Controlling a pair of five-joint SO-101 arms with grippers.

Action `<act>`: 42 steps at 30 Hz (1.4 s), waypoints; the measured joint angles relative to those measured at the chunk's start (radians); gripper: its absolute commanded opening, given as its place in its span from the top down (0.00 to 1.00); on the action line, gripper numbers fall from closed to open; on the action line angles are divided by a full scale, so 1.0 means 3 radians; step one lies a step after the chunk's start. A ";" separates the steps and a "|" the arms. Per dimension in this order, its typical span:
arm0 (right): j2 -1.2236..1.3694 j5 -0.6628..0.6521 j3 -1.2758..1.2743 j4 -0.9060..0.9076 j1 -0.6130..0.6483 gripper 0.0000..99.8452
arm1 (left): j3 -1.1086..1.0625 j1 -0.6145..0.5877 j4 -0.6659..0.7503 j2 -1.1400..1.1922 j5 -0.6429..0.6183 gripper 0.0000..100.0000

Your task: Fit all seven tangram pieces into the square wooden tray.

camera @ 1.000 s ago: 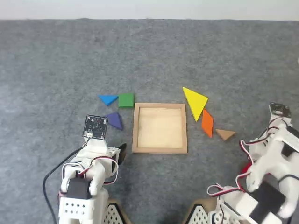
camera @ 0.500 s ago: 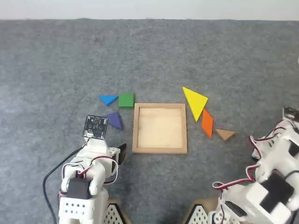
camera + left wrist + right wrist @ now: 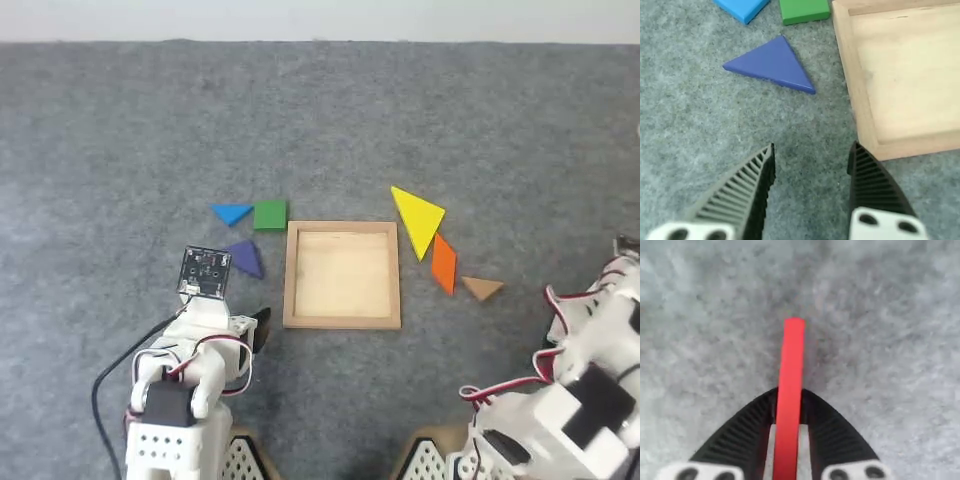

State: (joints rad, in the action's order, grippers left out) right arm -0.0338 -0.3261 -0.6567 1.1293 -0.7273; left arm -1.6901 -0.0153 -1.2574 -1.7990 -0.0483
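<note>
The left arm (image 3: 200, 350) sits at 8 o'clock of the wooden tray (image 3: 342, 322), and from above its own body hides most of its jaws. In its wrist view the left jaws stand apart over bare grey worktop (image 3: 685, 125), holding nothing, close to the tray's near corner. The dark blue triangle (image 3: 246, 259) lies flat at 9 o'clock of the tray, just beside the arm's camera board (image 3: 205, 272). At 10 o'clock the light blue triangle (image 3: 232, 213) and green square (image 3: 269, 215) lie just beside each other; the left wrist view cuts both off at its edge. The tray's pale floor shows bare wood from rim to rim. At 2 o'clock the yellow triangle (image 3: 417, 220) rests by the tray's corner. The orange parallelogram (image 3: 443, 262) lies at 3 o'clock, just beside the yellow one, with the brown triangle (image 3: 482, 288) at its 4 o'clock. The right arm (image 3: 585, 410), at 4 o'clock of the tray, is cut off by the frame edge. The right jaws are clamped on a red piece (image 3: 792, 350), seen edge-on over the worktop, so its outline cannot be told.
</note>
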 measured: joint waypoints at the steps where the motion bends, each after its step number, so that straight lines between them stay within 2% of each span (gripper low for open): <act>1: 0.0000 0.0000 0.0102 0.0082 0.0000 0.99 | 0.0000 0.0000 0.0000 0.0000 0.0000 0.76; 4: -0.0072 0.0020 0.0506 0.0414 0.0113 0.99 | 0.0000 0.0000 0.0000 0.0000 0.0000 0.76; 7: -0.0148 0.0159 0.1038 0.0783 0.0440 0.99 | 0.0000 0.0000 0.0000 0.0000 0.0000 0.76; 11: -0.0153 0.0353 0.1698 0.1151 0.1207 0.99 | 0.0000 0.0000 0.0000 0.0000 0.0000 0.76; 15: -0.0153 0.0404 0.1979 0.1212 0.2163 0.99 | 0.0000 0.0000 0.0000 0.0000 0.0000 0.76; 18: -0.0153 0.0425 0.1990 0.1054 0.2746 0.99 | 0.0000 0.0000 0.0000 0.0000 0.0000 0.76; 20: -0.0153 0.0450 0.1959 0.0834 0.2987 0.99 | 0.0000 0.0000 0.0000 0.0000 0.0000 0.76; 31: -0.0148 0.0788 0.1059 -0.0844 0.3524 0.99 | 0.0000 0.0000 0.0000 0.0000 0.0000 0.76; 36: 0.0118 0.1110 0.1048 -0.1028 0.3616 0.99 | 0.0000 0.0000 0.0000 0.0000 0.0000 0.76; 42: 0.0511 0.1192 0.1043 -0.1038 0.3974 0.99 | 0.0000 0.0000 0.0000 0.0000 0.0000 0.76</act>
State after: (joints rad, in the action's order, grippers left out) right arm 0.1197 0.0315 -0.3437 0.8178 0.4649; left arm -1.6901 -0.0153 -1.2574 -1.7990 -0.0483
